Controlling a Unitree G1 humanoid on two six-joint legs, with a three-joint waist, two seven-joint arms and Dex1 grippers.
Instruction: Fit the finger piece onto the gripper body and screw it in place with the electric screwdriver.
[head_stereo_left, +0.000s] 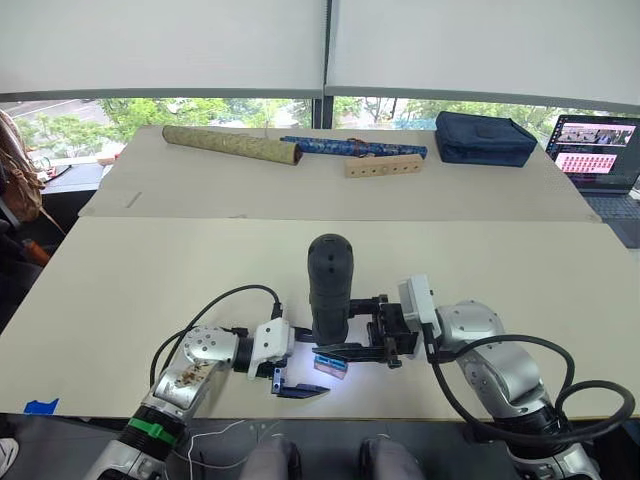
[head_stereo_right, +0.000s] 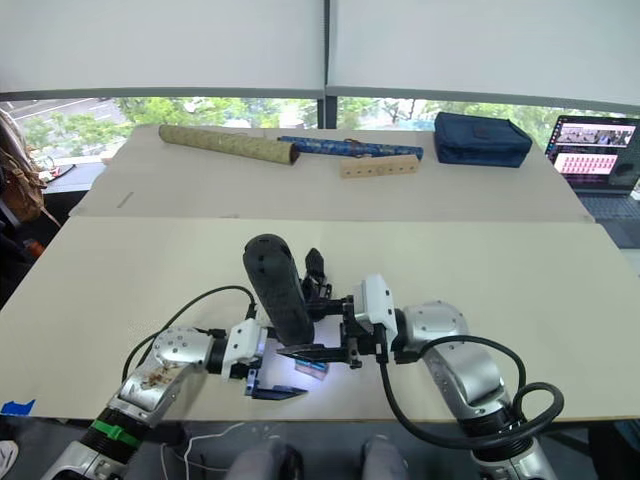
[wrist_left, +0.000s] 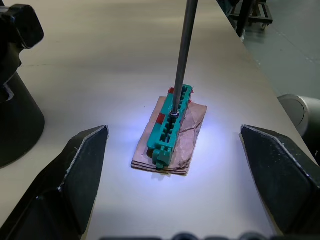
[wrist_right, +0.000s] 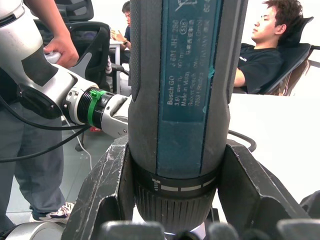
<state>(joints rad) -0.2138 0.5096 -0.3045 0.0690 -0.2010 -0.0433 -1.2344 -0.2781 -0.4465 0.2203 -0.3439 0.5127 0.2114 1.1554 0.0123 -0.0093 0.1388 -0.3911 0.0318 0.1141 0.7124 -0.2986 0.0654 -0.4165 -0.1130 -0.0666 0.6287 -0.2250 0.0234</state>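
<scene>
The electric screwdriver (head_stereo_left: 330, 285) stands upright near the table's front edge, and my right gripper (wrist_right: 177, 200) is shut around its lower barrel. Its thin metal bit (wrist_left: 183, 60) comes down onto the green top of a small tan block (wrist_left: 170, 132), lit by the tool's light. My left gripper (wrist_left: 173, 135) is open, with its fingers spread on either side of that block and apart from it. The gripper body (wrist_left: 15, 100) stands just beyond the block; its pointed finger (head_stereo_right: 316, 268) shows behind the screwdriver. The finger piece is out of view.
Along the far table lie a tan roll (head_stereo_left: 232, 146), a blue patterned roll (head_stereo_left: 350, 147), a wooden bar with holes (head_stereo_left: 383, 166) and a navy bag (head_stereo_left: 484, 138). A laptop (head_stereo_left: 600, 150) sits far right. A seated person (wrist_right: 265, 50) and a standing person's hand (wrist_right: 62, 50) are nearby.
</scene>
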